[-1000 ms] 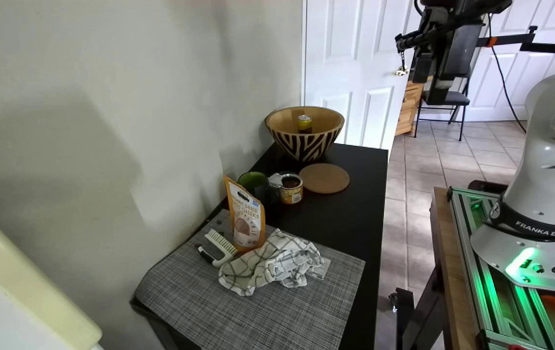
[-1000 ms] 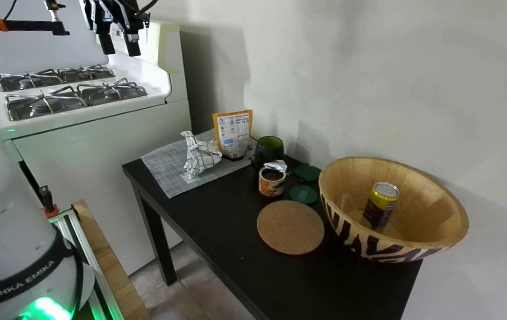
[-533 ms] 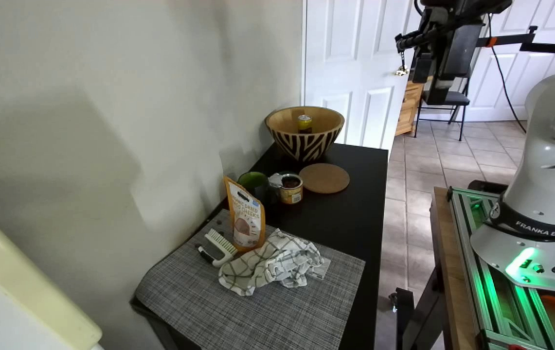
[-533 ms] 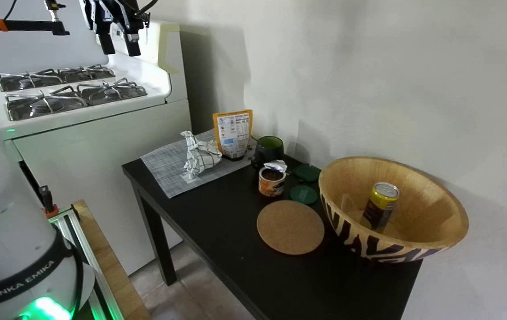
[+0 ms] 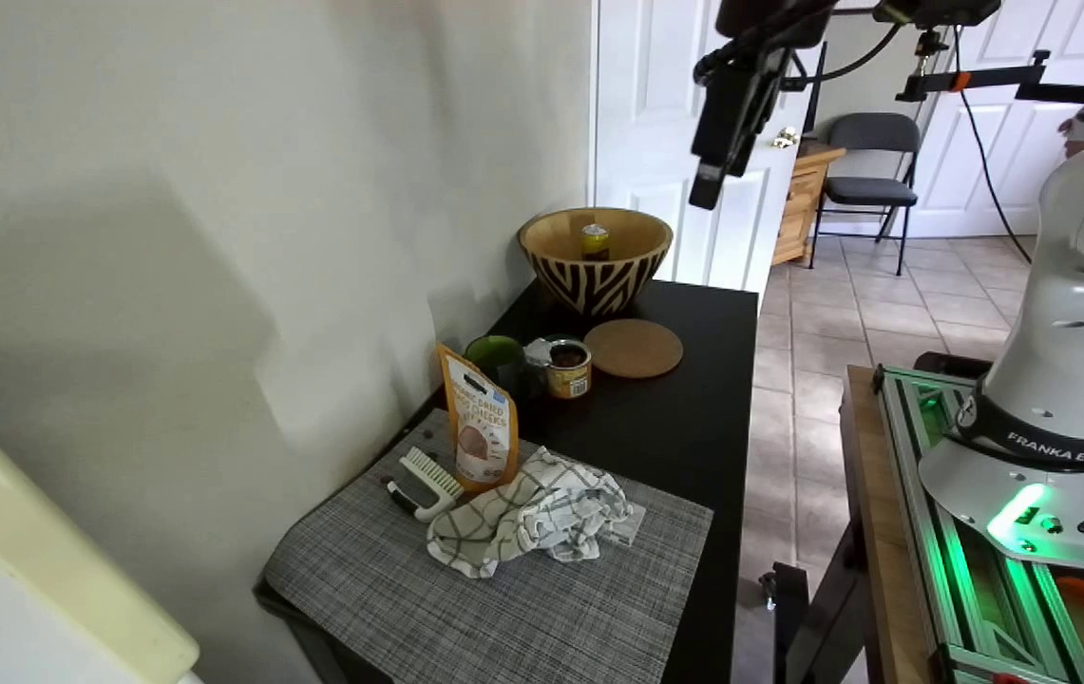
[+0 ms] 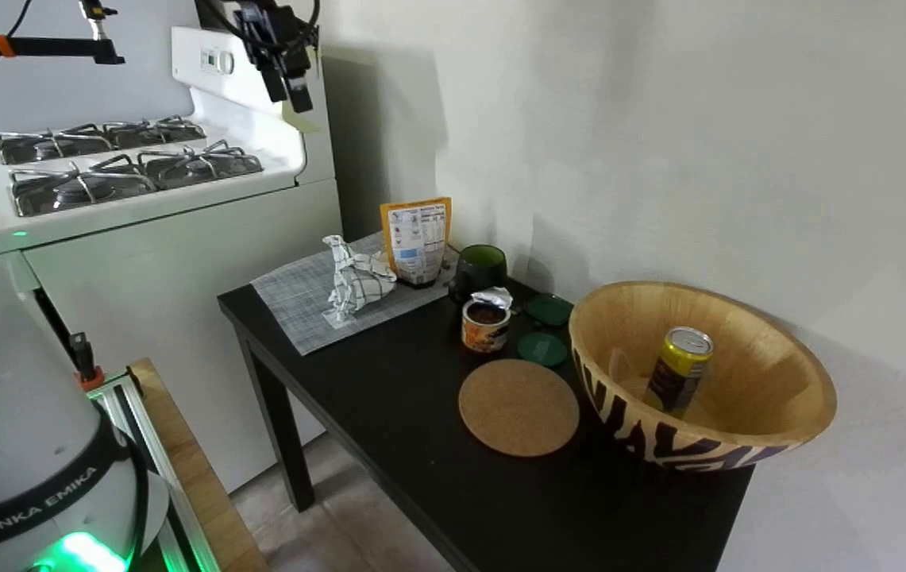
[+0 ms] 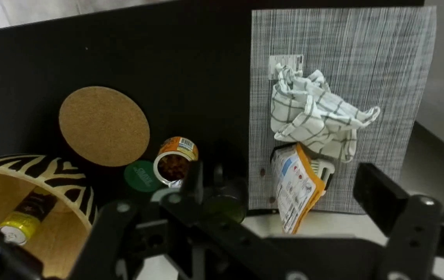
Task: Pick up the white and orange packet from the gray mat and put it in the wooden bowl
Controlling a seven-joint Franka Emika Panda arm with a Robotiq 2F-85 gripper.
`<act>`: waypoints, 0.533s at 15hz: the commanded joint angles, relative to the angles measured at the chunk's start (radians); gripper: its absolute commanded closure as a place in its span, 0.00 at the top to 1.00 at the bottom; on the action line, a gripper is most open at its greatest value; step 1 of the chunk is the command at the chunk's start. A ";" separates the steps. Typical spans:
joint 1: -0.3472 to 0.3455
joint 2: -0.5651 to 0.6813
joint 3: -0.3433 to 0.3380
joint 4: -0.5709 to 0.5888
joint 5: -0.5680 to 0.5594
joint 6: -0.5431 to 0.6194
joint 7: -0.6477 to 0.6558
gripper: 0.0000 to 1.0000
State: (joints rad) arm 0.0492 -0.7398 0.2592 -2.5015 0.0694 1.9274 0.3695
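Observation:
The white and orange packet (image 5: 483, 423) stands upright on the gray mat (image 5: 522, 627), close to the wall. It also shows in an exterior view (image 6: 418, 238), and in the wrist view (image 7: 295, 186) it appears between my fingers, well below them. The wooden bowl (image 5: 589, 285) with zebra-striped outside stands at the table's far end. It shows in an exterior view (image 6: 770, 389) and partly in the wrist view (image 7: 66, 182). My gripper (image 7: 286, 186) is open and empty. It hangs high above the table, as an exterior view (image 6: 289, 98) shows.
A checked cloth (image 5: 542, 513) and a white brush (image 5: 427, 483) lie against or close beside the packet. A dark green mug (image 6: 478, 270), an open can (image 6: 486, 324), green lids (image 6: 542, 348) and a cork round (image 6: 520, 407) lie toward the bowl. A yellow can (image 6: 680, 369) stands in the bowl.
The arm has swung out over the table toward the wall, and the gripper has tilted. The packet, bowl and other table things have not moved.

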 commanded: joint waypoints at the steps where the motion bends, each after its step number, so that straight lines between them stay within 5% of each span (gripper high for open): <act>1: -0.048 0.222 -0.013 0.052 0.028 0.116 0.071 1.00; 8: -0.061 0.632 -0.046 0.266 0.037 0.200 0.236 1.00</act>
State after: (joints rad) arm -0.0280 -0.2789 0.2258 -2.3677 0.0942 2.1315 0.5350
